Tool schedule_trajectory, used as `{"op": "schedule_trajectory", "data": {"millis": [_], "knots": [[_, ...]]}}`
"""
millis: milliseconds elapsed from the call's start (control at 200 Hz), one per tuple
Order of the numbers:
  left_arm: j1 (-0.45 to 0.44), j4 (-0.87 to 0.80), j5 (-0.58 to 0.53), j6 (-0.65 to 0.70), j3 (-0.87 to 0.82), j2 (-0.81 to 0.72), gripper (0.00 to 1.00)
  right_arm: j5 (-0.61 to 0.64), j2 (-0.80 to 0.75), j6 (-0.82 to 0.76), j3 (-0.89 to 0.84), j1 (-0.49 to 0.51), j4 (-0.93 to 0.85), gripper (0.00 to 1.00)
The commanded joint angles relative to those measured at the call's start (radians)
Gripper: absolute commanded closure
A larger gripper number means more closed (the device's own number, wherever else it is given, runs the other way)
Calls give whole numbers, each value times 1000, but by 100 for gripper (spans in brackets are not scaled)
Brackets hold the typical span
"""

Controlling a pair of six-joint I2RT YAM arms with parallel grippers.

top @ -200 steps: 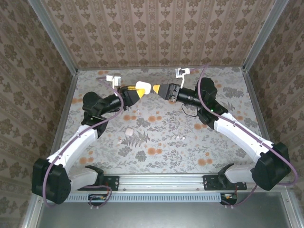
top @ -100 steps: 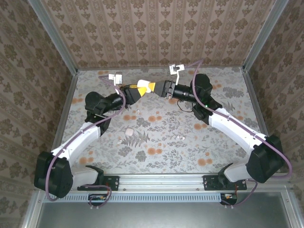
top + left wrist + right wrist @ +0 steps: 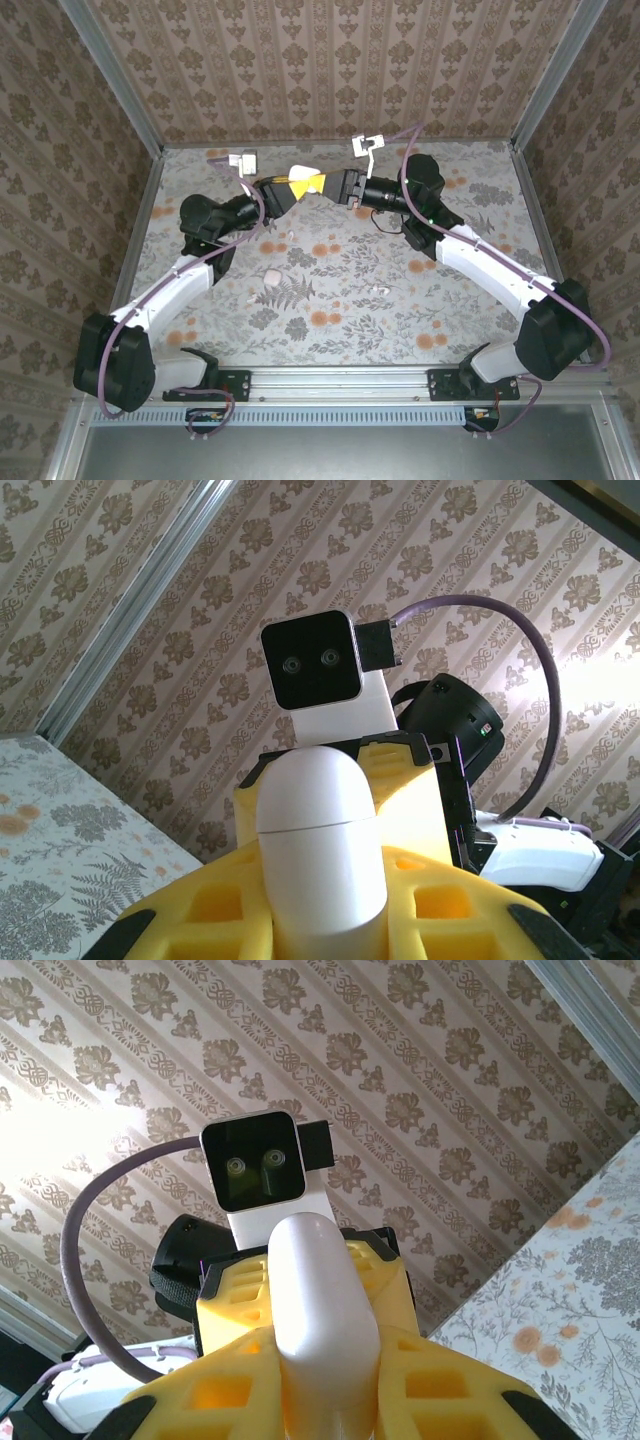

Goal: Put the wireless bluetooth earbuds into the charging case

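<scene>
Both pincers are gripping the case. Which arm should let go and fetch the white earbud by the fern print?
Left, probably: the earbud lies beside the left forearm, and the right pincer is clamped on the case too, so it could hold it alone.

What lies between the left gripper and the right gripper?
The white charging case. In the top view it bridges the left gripper and the right gripper, and each wrist view shows it between that gripper's jaws.
</scene>
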Motion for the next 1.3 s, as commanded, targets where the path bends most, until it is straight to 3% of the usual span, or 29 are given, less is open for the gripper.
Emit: {"op": "schedule_trajectory", "data": {"millis": [0, 340, 370, 480, 635, 835, 915, 1055, 1295], "knots": [[-9, 0, 4, 41, 34, -13, 98, -33, 0, -54, 32, 11, -61, 87], [-12, -158, 1, 167, 34, -63, 94, -53, -10, -140, 56, 10, -127, 97], [-11, -191, -2, 189, 38, -71, 88, -56, -13, -154, 60, 9, -140, 98], [-12, -381, -1, 322, 65, -119, 51, -53, -27, -232, 83, 3, -240, 98], [-46, -732, -39, 549, 137, -199, 36, -87, -67, -336, 98, -19, -340, 97], [-49, -864, -111, 682, 106, -296, 35, -104, -98, -495, 121, -45, -513, 96], [-49, -919, -144, 729, 95, -338, 30, -108, -113, -575, 133, -46, -601, 95], [-46, -1092, -56, 812, 177, -317, 26, -124, -154, -669, 100, -46, -665, 94], [-46, -796, 92, 564, 135, -208, 28, -111, -250, -600, -60, -46, -431, 94]]}}
